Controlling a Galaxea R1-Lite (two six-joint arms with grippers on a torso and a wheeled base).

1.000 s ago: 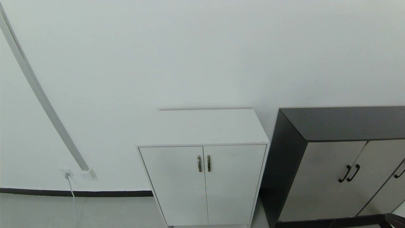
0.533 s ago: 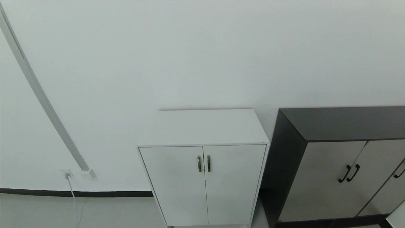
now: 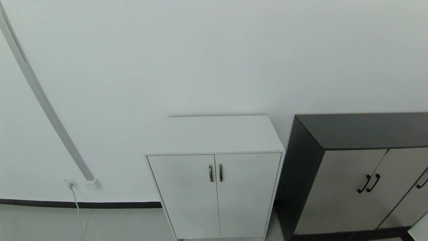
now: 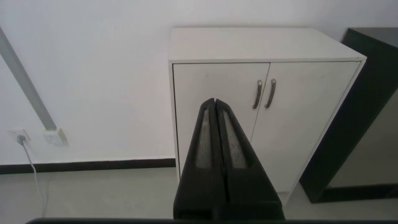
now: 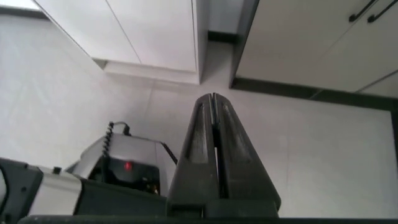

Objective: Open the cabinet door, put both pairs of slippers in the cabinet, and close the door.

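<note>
The left pincer, clenched empty, has the closed white cabinet straight ahead of its tips, while the right pincer, likewise clenched, points at the floor near the cabinet's foot.

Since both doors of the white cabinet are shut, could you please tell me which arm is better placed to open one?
Probably the left: the left end effector, shut, faces the white cabinet, with its handles ahead. The right end effector, also shut, points down at the floor.

White cabinet — both doors shut, against wall.
</note>
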